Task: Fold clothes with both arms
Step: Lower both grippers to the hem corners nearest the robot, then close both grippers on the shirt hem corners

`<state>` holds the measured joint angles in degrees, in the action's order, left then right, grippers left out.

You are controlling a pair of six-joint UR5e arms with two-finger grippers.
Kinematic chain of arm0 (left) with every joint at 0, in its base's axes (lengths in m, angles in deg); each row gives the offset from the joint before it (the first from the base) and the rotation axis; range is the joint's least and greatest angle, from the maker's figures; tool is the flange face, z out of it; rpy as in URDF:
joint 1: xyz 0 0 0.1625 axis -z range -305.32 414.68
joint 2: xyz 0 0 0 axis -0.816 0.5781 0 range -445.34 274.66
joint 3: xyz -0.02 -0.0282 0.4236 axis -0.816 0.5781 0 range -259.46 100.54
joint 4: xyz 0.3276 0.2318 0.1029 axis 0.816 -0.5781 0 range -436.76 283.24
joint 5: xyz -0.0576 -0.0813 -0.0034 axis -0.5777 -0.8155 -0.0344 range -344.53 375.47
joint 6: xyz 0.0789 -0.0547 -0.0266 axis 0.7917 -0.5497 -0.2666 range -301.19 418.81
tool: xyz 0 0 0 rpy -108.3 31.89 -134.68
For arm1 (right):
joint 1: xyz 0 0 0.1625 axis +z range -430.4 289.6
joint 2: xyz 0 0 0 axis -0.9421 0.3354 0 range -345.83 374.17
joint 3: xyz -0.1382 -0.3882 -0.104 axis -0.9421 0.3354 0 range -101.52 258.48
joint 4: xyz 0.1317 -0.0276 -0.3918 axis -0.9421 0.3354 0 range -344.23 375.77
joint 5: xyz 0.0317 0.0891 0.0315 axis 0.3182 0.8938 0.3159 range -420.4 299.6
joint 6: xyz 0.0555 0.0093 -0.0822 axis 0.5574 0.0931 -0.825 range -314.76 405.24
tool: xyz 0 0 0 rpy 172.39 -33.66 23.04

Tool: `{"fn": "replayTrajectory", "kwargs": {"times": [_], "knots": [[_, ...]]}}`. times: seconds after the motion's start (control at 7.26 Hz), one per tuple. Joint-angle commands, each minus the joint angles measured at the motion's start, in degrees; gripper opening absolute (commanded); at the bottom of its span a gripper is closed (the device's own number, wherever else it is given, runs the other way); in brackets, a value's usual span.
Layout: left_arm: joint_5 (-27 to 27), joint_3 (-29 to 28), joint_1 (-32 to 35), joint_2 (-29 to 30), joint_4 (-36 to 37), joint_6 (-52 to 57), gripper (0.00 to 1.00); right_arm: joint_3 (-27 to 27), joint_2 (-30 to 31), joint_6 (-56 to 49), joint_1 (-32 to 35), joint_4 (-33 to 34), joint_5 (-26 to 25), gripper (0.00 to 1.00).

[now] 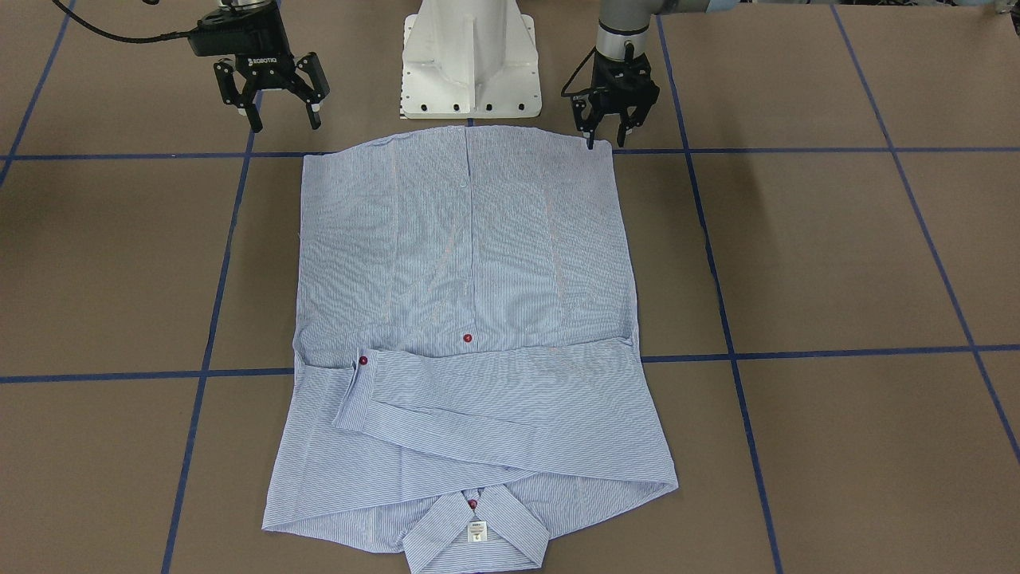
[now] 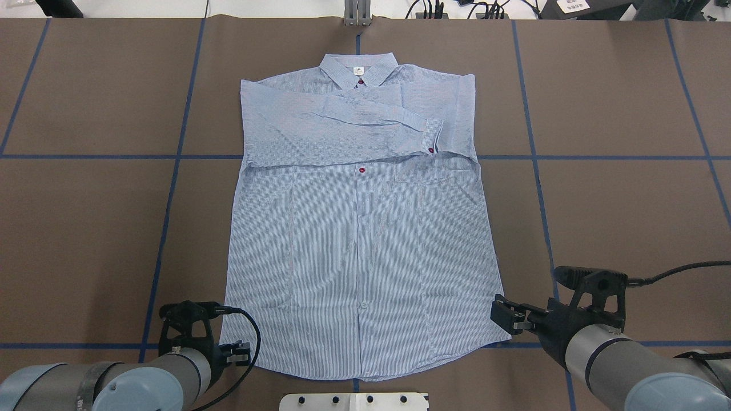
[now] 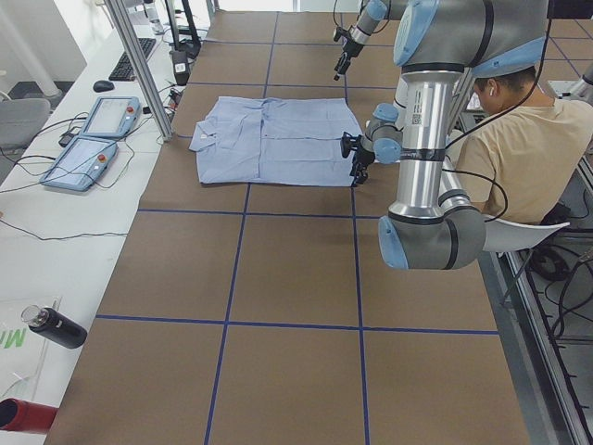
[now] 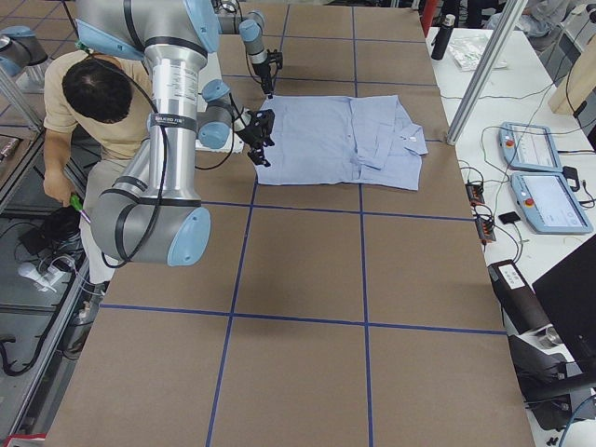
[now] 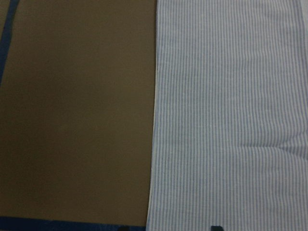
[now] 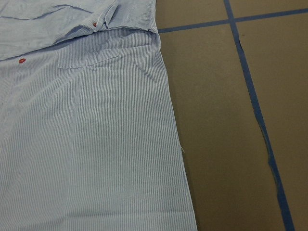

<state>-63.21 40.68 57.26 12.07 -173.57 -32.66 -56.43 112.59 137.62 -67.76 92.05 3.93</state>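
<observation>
Exterior front-facing: black left pincer and black right pincer spread apart, empty, near hem corners of light-blue striped shirt — risk of uneven grips skewing fold.

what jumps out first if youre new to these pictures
A light-blue striped shirt lies flat, front up, in the middle of the brown table, its sleeves folded across the chest and its collar away from the robot. At the hem end, the left pincer sits at one hem corner and the right pincer hangs open just off the other.
</observation>
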Motion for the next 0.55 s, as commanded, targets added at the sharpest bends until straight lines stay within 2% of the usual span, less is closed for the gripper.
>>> {"fn": "replayTrajectory", "kwargs": {"times": [0.0, 0.41], "knots": [[-1.2, 0.0, -0.1, 0.2, -0.1, 0.1, 0.56, 0.0, -0.1, 0.1, 0.0, 0.0, 0.0, 1.00], [-1.2, -1.0, -0.1, 0.2, -0.3, 0.1, 0.53, 0.0, -0.1, 0.0, 0.0, 0.0, 0.0, 1.00]]}}
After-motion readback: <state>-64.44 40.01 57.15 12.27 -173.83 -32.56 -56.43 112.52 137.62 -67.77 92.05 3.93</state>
